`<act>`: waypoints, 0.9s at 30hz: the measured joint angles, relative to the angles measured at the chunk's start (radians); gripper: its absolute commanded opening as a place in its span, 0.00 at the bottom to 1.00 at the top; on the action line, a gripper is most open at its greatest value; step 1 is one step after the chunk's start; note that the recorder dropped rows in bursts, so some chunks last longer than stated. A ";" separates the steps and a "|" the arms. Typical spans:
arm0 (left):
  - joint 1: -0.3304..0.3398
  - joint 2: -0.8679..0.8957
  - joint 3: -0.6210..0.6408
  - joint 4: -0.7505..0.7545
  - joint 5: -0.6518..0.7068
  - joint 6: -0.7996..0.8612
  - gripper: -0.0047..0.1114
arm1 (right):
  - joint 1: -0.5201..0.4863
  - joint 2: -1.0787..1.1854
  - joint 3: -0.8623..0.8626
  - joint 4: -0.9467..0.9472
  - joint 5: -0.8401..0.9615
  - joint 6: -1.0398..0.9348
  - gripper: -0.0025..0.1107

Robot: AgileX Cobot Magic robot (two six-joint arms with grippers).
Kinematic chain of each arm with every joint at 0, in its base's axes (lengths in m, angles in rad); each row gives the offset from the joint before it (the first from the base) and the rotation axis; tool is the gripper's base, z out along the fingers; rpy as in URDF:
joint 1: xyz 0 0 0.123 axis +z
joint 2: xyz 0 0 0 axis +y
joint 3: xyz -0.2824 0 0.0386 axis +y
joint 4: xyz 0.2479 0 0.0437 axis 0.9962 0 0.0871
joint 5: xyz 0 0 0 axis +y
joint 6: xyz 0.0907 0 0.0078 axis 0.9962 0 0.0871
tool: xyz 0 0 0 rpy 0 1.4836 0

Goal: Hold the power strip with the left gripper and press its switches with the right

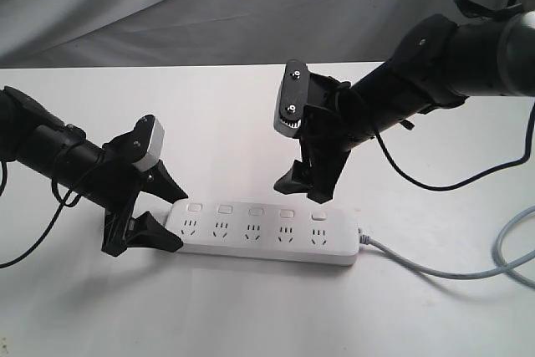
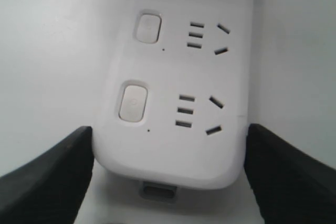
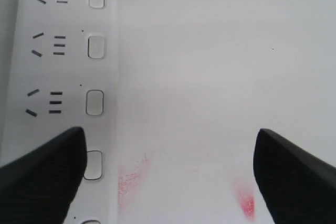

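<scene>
- Exterior view gives me the long flat white plastic power strip (image 1: 267, 236) lying flat on the white desk (image 1: 251, 315), with its sockets facing up.
- Its long axis runs across that view from left to right, and the right end sits a little lower in the picture.
- The thin grey cable (image 1: 393, 252) leaves the right end and curls off toward the right edge.
- The five small white rounded-rectangle switches (image 1: 256, 210) sit in a row along the strip's far long edge, one behind each socket.
- My slim black left claw (image 1: 177, 219) is at the strip's left end, the end away from the cable.
- In the left wrist view I see one black jaw against each long side there, so I read it as pinching the power strip across its width.
- My thick black right claw (image 1: 308, 186), with its bolted grey metal plate (image 1: 292, 98), hangs just above the strip around the fourth and fifth switches, fingers pointing down.
- Its jaws are spread wide and grip nothing.
- In the right wrist view one finger (image 3: 42, 177) overlaps the switch row, and the other stands over bare desk.
- That view also shows faint red smudges (image 3: 131, 179) on the desk beside the strip.
- Crumpled grey cloth (image 1: 251, 6) hangs behind the desk.
</scene>
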 measured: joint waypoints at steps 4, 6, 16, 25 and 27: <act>0.000 0.000 0.000 0.000 0.000 0.000 0.52 | 0.000 0.000 0.000 -0.021 0.003 0.003 0.72; 0.000 0.000 0.000 0.000 0.000 0.000 0.52 | 0.000 0.000 0.000 -0.037 0.005 0.010 0.72; 0.000 0.000 0.000 0.000 0.000 0.000 0.52 | -0.053 0.000 0.004 -0.139 0.052 0.074 0.72; 0.000 0.000 0.000 0.000 0.000 0.000 0.52 | -0.100 0.000 0.055 0.019 0.068 -0.075 0.72; 0.000 0.000 0.000 0.000 0.000 0.000 0.52 | -0.100 0.000 0.059 0.028 0.068 -0.076 0.72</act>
